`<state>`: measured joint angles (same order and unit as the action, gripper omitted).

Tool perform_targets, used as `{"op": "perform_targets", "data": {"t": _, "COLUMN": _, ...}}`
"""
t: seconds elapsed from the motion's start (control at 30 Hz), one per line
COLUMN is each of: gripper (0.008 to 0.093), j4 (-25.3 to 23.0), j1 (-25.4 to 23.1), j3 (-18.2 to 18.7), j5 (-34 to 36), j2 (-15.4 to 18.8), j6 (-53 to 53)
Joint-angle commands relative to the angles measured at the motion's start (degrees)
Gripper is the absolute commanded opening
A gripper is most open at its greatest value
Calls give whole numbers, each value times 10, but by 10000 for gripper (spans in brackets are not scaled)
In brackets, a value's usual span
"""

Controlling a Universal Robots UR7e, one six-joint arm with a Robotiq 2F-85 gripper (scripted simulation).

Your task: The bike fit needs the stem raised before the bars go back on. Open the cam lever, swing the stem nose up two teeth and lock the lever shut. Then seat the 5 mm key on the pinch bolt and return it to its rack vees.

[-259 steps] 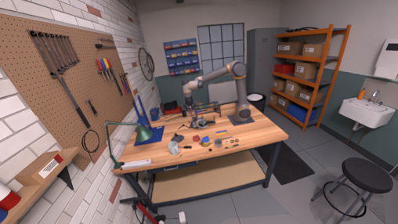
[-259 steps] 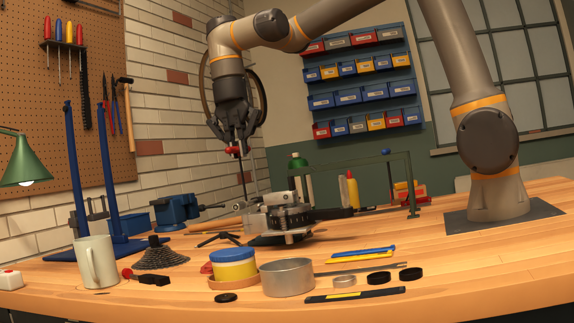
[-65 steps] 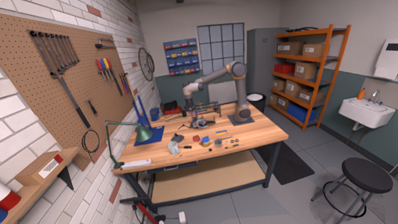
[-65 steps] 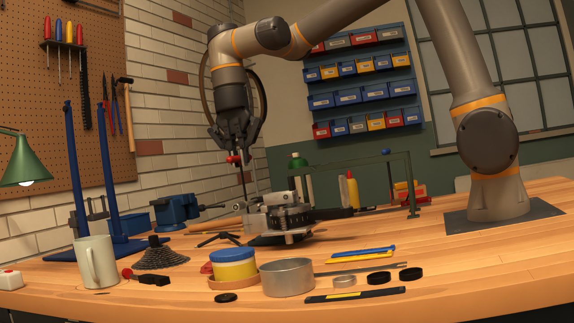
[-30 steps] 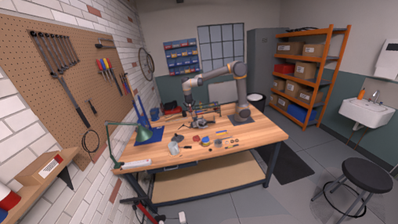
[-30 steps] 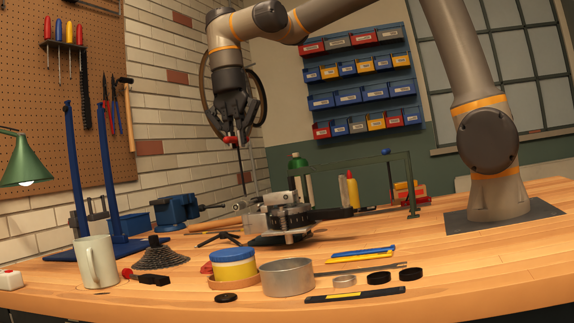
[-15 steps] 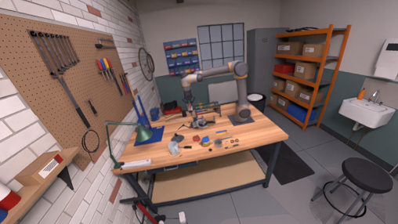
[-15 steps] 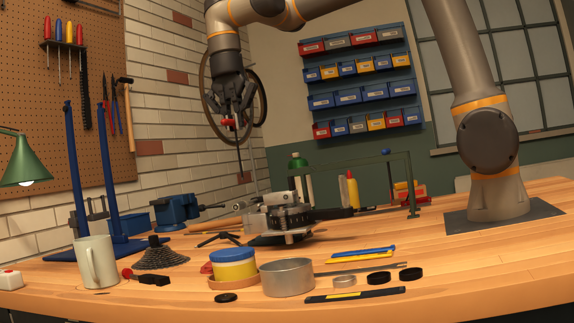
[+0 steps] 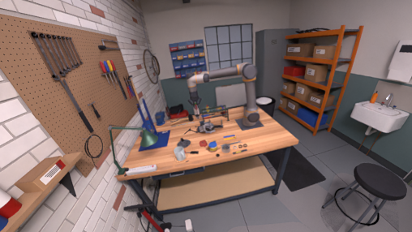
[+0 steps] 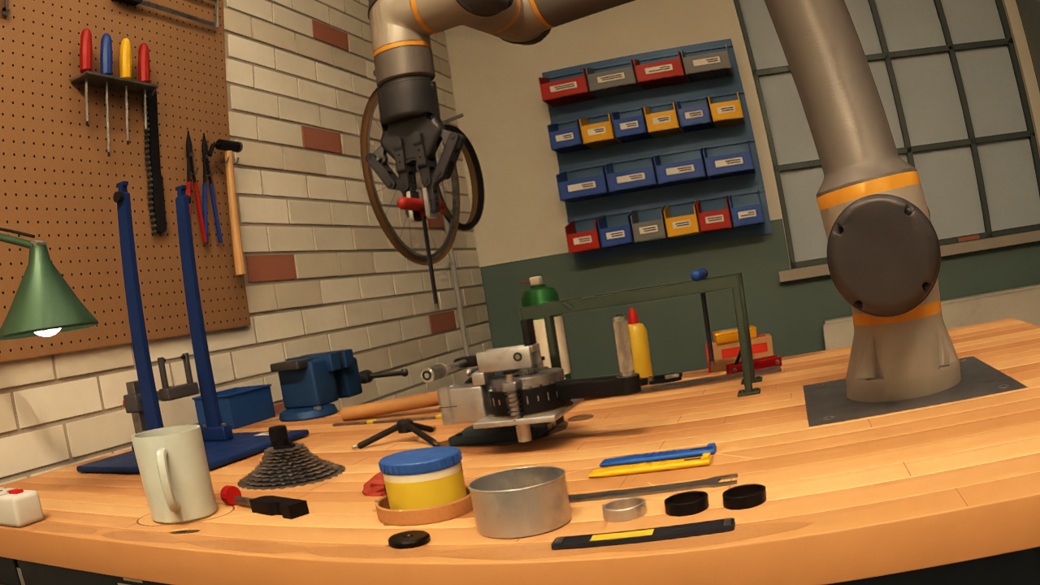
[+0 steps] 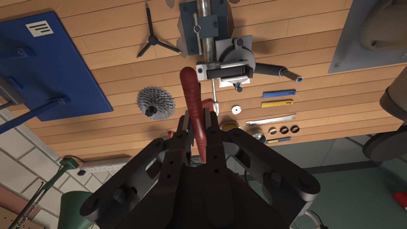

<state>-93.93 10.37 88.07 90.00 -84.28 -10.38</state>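
The 5 mm key (image 10: pixel 423 240) has a red ribbed T-handle (image 11: pixel 194 108) and a thin dark shaft that hangs straight down, high above the bench. The stem fixture (image 10: pixel 509 396) sits on the bench below and to the right of it, with its toothed black ring, silver clamp block and black stem arm (image 11: pixel 269 69) reaching toward the robot base. The green rack frame (image 10: pixel 654 320) stands behind the fixture. My gripper (image 10: pixel 416 190) is well above the fixture's left end, closed on the key's red handle.
A brick wall with a hung wheel rim (image 10: pixel 422 189) and a blue bin panel (image 10: pixel 654 142) stand behind. A blue vise (image 10: pixel 316 380), cassette (image 10: pixel 289 463), three-way wrench (image 11: pixel 153 42), mug (image 10: pixel 173 473), tub (image 10: pixel 423 477), tin (image 10: pixel 519 500) and small tools crowd the bench.
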Motion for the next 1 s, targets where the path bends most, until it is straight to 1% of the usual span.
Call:
{"op": "perform_targets", "data": {"t": 0.0, "gripper": 80, "j4": 0, "j1": 0, "j3": -1, "j5": 0, "j2": 0, "j6": 0}}
{"op": "perform_targets", "data": {"t": 0.37, "gripper": 80, "j4": 3, "j1": 0, "j3": -3, "j5": 0, "j2": -1, "j6": 0}}
{"op": "perform_targets", "data": {"t": 0.57, "gripper": 80, "j4": 3, "j1": 6, "j3": 1, "j5": 0, "j2": -5, "j6": -6}}
{"op": "perform_targets", "data": {"t": 0.77, "gripper": 80, "j4": 1, "j1": 26, "j3": 16, "j5": 0, "j2": -19, "j6": -26}}
{"op": "perform_targets", "data": {"t": 0.97, "gripper": 80, "j4": 0, "j1": 65, "j3": 41, "j5": 0, "j2": -43, "j6": -64}}
